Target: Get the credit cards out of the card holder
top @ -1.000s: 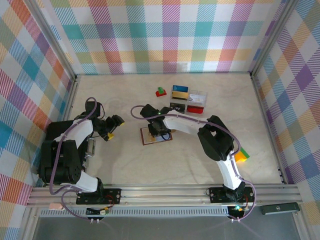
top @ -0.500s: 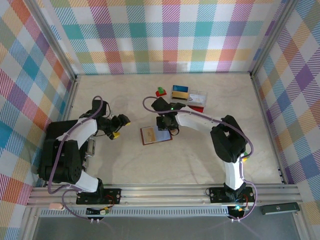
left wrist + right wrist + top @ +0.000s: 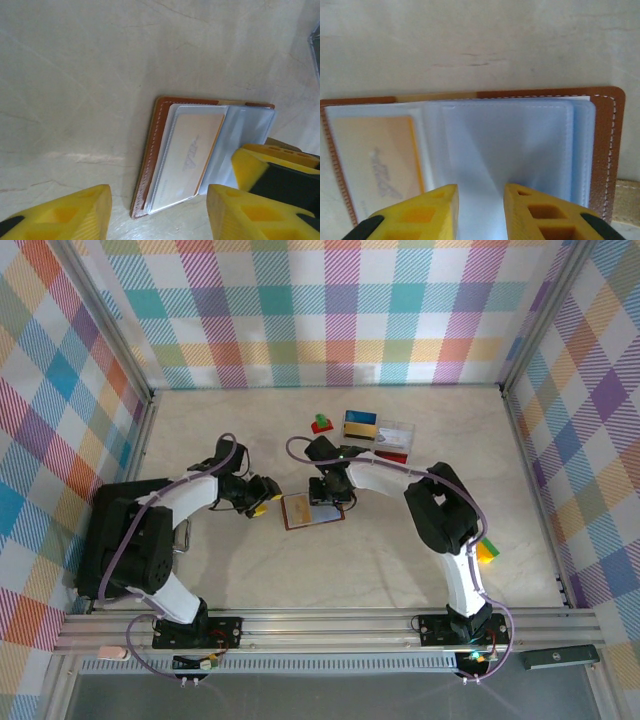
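Right gripper (image 3: 480, 192): jaws narrow, over the card holder's (image 3: 606, 150) clear sleeves; whether they pinch one, cannot tell.
Left gripper (image 3: 159, 197): jaws wide, empty, just beside the card holder's left edge.
Card holder: open flat, brown stitched border, bluish sleeves.
Credit card (image 3: 375, 160): pale yellow, inside the left sleeve.
Room: bare table (image 3: 75, 75) on the card holder's near side; clear box (image 3: 380, 435) beyond it.

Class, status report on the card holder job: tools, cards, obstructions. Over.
Left tool open at edge of card holder. Right tool narrow over clear sleeves, grip unclear. One credit card seen, in its sleeve. Tools crowd each other.
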